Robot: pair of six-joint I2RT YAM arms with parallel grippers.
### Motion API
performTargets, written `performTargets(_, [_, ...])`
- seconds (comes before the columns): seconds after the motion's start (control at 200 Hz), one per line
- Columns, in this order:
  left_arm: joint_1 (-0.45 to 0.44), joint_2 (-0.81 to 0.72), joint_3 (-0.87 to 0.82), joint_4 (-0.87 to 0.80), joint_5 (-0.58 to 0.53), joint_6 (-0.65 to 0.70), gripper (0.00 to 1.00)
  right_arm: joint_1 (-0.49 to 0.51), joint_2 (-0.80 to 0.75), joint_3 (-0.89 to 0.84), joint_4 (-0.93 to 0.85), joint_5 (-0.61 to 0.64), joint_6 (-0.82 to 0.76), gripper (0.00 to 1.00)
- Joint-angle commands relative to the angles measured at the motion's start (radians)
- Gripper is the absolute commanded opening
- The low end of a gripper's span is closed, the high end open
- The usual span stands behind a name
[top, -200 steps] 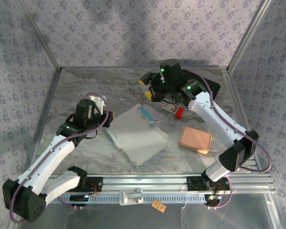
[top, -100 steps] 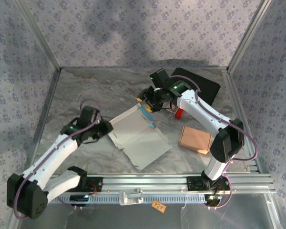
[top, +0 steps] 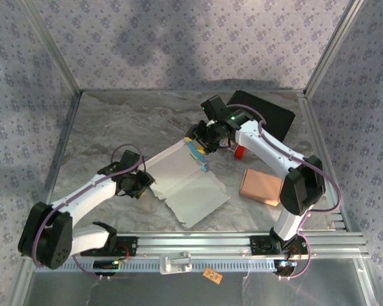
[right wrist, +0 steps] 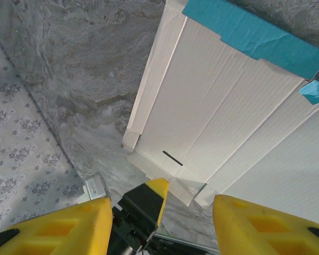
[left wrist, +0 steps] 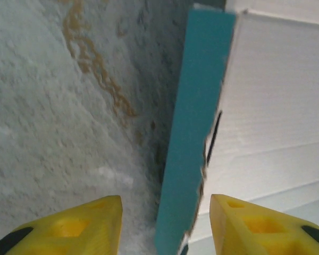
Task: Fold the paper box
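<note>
Reaching low from the near left, the left arm (top: 83,194) holds the left gripper (left wrist: 165,210) parted astride the teal flap (left wrist: 194,106) of the flat paper box (top: 191,185) lying mid-table (top: 115,127); the right arm (top: 268,146) arches over its far edge, right gripper (right wrist: 162,204) spread wide, holding nothing.

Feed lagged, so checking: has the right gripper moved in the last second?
Yes. The right gripper has come almost straight down toward the paper box's teal far edge.
</note>
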Motion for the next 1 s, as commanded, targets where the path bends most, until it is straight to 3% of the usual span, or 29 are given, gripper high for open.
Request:
performTargets(0.0, [0.026, 0.034, 0.024, 0.027, -0.009, 0.071, 0.41, -0.001, 0.005, 0.012, -0.021, -0.019, -0.020, 0.54])
performTargets(0.23, [0.029, 0.066, -0.030, 0.240, 0.010, 0.093, 0.23, 0.004, 0.009, -0.021, 0.022, -0.025, 0.037, 0.54])
performTargets(0.375, [0.028, 0.043, -0.034, 0.300, -0.003, 0.106, 0.00, 0.017, 0.021, -0.044, 0.066, -0.023, 0.089, 0.53])
performTargets(0.75, [0.024, -0.036, -0.026, 0.321, -0.025, 0.202, 0.00, 0.050, 0.121, 0.043, -0.017, 0.020, 0.026, 0.50])
performTargets(0.994, [-0.062, -0.171, -0.056, 0.504, -0.143, 0.368, 0.00, 0.053, 0.144, 0.095, 0.010, 0.017, 0.051, 0.55])
